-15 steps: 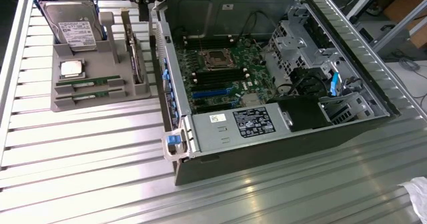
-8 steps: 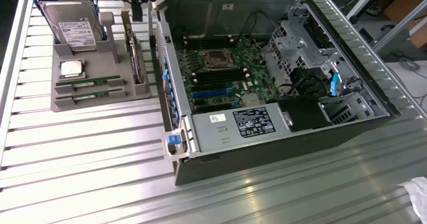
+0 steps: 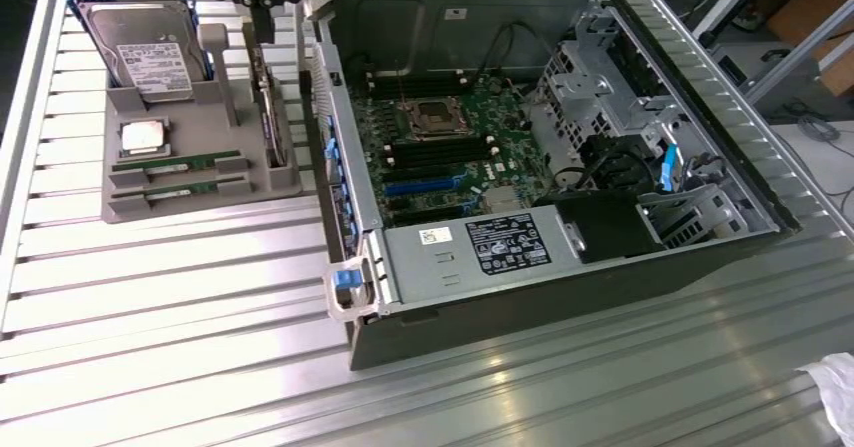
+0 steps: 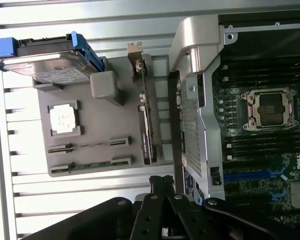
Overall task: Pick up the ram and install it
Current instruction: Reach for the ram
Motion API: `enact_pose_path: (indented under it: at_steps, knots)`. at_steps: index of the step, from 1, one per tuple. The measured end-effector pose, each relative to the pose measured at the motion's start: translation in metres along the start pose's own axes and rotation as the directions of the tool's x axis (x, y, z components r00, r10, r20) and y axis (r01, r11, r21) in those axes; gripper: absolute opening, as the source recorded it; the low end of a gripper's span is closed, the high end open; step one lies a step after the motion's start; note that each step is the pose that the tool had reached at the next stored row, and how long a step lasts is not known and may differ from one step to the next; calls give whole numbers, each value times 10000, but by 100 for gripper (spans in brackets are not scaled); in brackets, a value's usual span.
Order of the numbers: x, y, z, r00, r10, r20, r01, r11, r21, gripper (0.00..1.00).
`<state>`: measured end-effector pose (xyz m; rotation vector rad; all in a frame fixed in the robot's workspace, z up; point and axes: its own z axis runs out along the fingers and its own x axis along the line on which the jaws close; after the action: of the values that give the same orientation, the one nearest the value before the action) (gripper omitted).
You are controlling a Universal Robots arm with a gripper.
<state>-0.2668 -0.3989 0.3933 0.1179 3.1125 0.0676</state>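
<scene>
Two green ram sticks lie side by side in slots at the near end of a grey parts tray on the exterior view's left. The wrist view shows the same ram sticks on the tray. My gripper hangs above the tray's far edge, by the case wall and well clear of the sticks. In the wrist view the gripper is shut, with nothing between its black fingers.
The tray also carries a silver hard drive, a square CPU chip and an upright card. The open computer case lies to the exterior view's right, its motherboard showing black memory slots and the CPU socket.
</scene>
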Motion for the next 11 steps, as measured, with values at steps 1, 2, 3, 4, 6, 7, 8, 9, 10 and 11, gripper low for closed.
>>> enact_pose_path:
  at_steps: [1, 2, 3, 4, 6, 7, 8, 9, 10, 11]
  knots:
    - [17, -1, 0, 10000, 0, 1, 0, 10000, 0, 11]
    - [29, -2, 0, 10000, 1, 1, -1, 10000, -1, 11]
    - [42, -3, -1, 10000, 1, 1, -1, 10000, 0, 11]
    - [50, -4, -1, 10000, 0, 1, 0, 10000, 0, 11]
    - [66, -5, -2, 10000, 0, 0, 0, 10000, 0, 11]
    - [74, -5, -2, 10000, 0, 1, 0, 10000, 0, 11]
    - [82, -6, -2, 10000, 0, 0, 0, 10000, 0, 11]
    - [87, -6, -2, 10000, 0, 1, 0, 10000, 0, 11]
    - [94, -7, -3, 10000, 0, 0, 0, 10000, 0, 11]
    - [100, -7, -3, 10000, 0, 0, 0, 10000, 0, 11]
